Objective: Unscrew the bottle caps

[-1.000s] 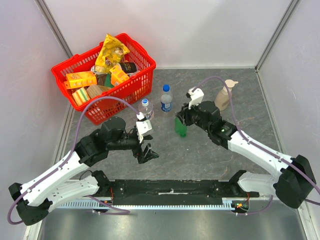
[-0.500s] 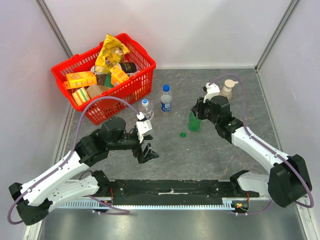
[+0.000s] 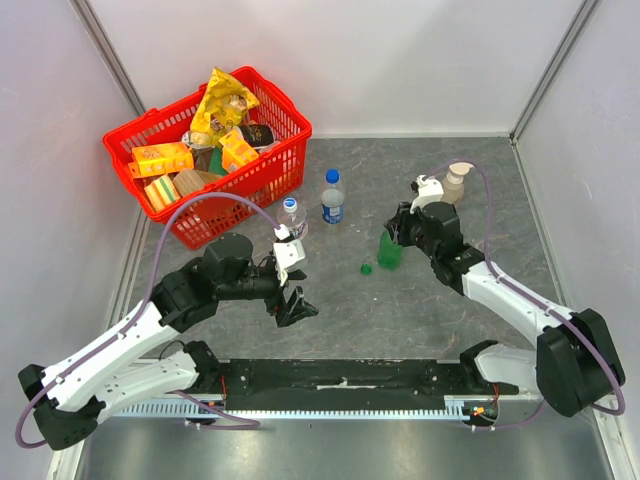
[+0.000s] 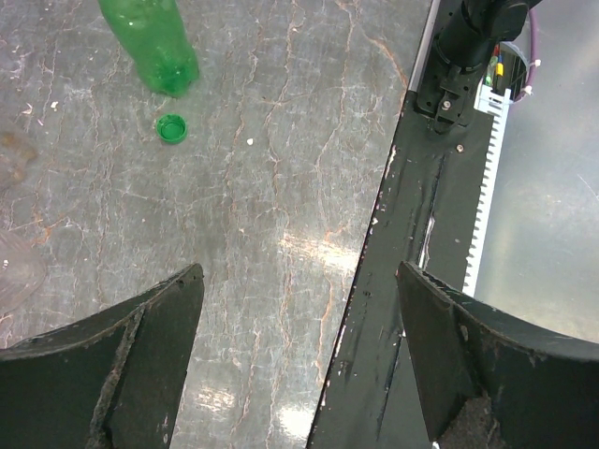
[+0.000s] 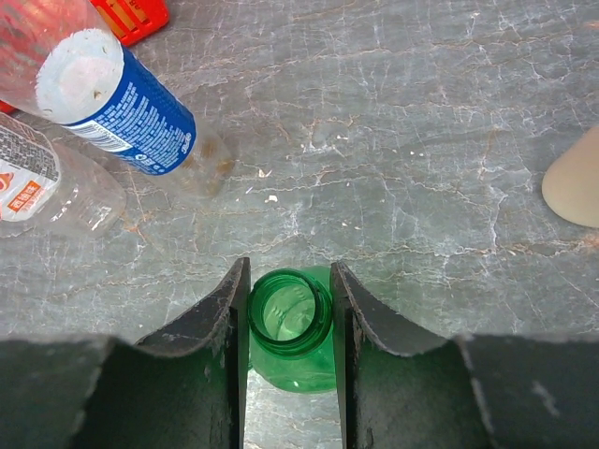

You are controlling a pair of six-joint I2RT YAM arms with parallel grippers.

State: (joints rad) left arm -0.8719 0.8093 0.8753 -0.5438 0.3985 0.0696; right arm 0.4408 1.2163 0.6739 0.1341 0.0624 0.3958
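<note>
Right gripper [image 5: 290, 271] is clamped on the neck of the green bottle [image 5: 292, 327], one finger flat against each side just below the open mouth. The bottle stands upright on the table [image 3: 420, 310], and the pump dispenser [image 3: 453, 190] is near behind it. The green cap [image 3: 366, 268] is already off and lies on the table just beside the bottle base, on the left-arm side. So I read this step as parking the green bottle and letting go. To do it well: make sure the base sits flat, then part the fingers evenly so neither one drags the neck sideways, and lift straight up before any traverse. The bottle looks light and empty, so it'll likely tip at a nudge. Keep the exit path away from the loose cap and the dispenser. Left gripper [image 4: 299, 276] hangs wide open and empty over bare table, near the arm bases. Two caps are left: the blue cap [image 3: 333, 176] on the blue-labelled bottle [image 3: 333, 205] and the blue cap [image 3: 290, 204] on the clear bottle [image 3: 292, 222], both standing between the green bottle and the red basket [image 3: 270, 175]. They're close together, so I'd pull one out before twisting, with one gripper on the body and the other on the cap.
</note>
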